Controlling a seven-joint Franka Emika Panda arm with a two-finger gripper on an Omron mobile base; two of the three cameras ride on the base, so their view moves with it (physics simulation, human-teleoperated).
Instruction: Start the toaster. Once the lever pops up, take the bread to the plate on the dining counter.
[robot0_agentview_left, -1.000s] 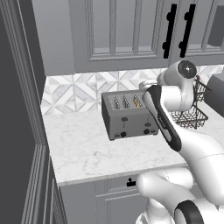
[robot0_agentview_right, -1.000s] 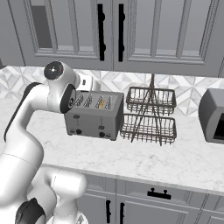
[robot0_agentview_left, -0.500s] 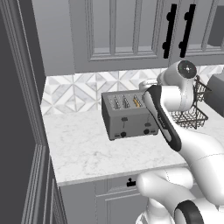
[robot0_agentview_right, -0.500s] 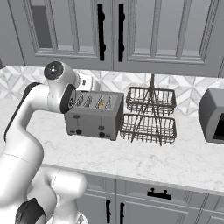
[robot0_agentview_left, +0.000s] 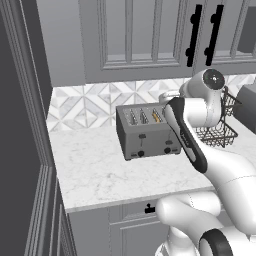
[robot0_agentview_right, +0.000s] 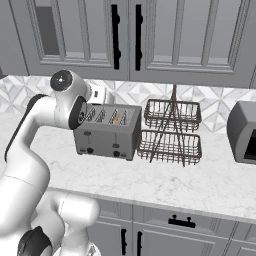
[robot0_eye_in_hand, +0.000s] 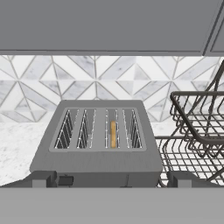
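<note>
On the white marble counter (robot0_agentview_left: 105, 170) stands the toaster (robot0_agentview_left: 147, 131), a boxy grey brushed-metal unit, taken as the landmark for this note. It sits parallel to the wall, set back from the counter's front edge, with bare marble in front of it and to its left. Two small black levers and two black knobs show on its front face. Four slots open on its top; the bread (robot0_eye_in_hand: 113, 134) sits edge-up in the third slot from the left as the hand view shows it, its golden-tan crust just visible below the slot's rim.

Just right of the toaster, close to its side, stands a two-tier black wire basket (robot0_agentview_right: 171, 134). Well to the right of that is a grey boxy appliance (robot0_agentview_right: 244, 132) with a dark front. Behind the toaster the wall carries a white and grey diamond-pattern tile backsplash (robot0_agentview_left: 82, 105). Above it hang grey panelled upper cabinets (robot0_agentview_right: 165, 40) with long black handles. Below the counter are grey drawers and doors with black pulls. Left of the toaster, past the counter's end, a tall grey panel (robot0_agentview_left: 27, 125) rises.

The gripper (robot0_eye_in_hand: 111, 177) hovers above the toaster's front edge, jaws spread wide, one finger tip toward each front corner, gripping nothing.
</note>
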